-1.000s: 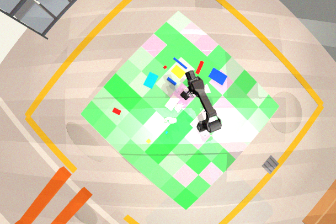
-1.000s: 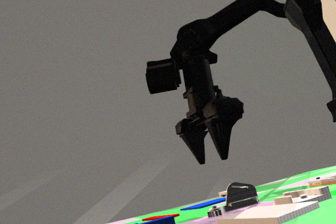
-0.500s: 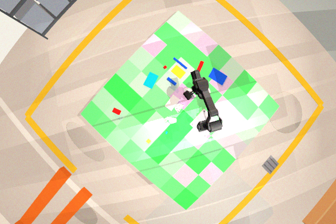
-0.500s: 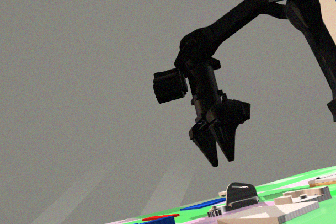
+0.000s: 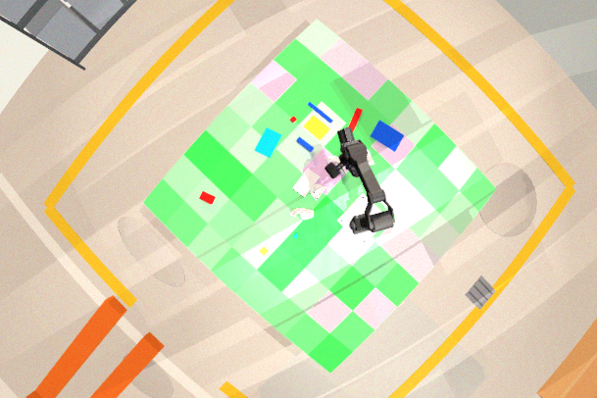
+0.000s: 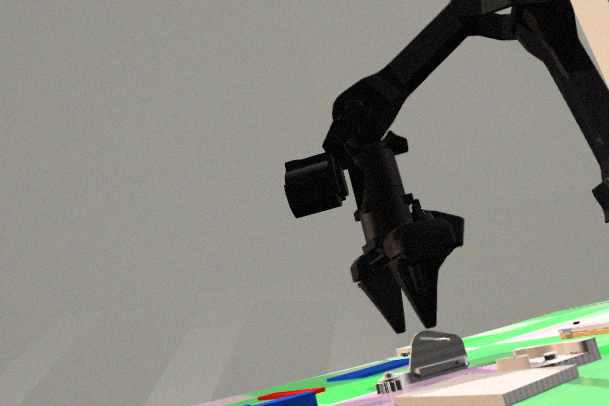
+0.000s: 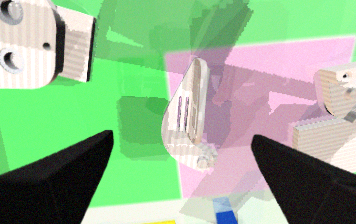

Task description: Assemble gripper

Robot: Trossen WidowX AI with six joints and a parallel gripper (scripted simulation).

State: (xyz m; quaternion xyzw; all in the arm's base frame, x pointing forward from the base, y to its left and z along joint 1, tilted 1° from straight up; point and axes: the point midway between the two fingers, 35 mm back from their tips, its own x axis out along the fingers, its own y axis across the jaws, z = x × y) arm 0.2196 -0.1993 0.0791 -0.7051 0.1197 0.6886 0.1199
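End effector (image 6: 416, 330) (image 7: 184, 138): tilted downward; fingers wide open; nothing held; above upright jaw (image 6: 437, 352) (image 7: 184, 115)

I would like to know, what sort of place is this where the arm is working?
Probably a robot work cell or workshop: a black robot arm over a green-and-pink checkered mat, yellow lines marking the surrounding floor.

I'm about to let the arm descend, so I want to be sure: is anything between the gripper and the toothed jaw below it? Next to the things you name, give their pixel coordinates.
Nothing visible stands in the way: the open gripper (image 6: 416, 331) (image 7: 184, 138) hangs above the jaw (image 6: 437, 352) (image 7: 184, 117), whose upright plate rises toward the fingertips.
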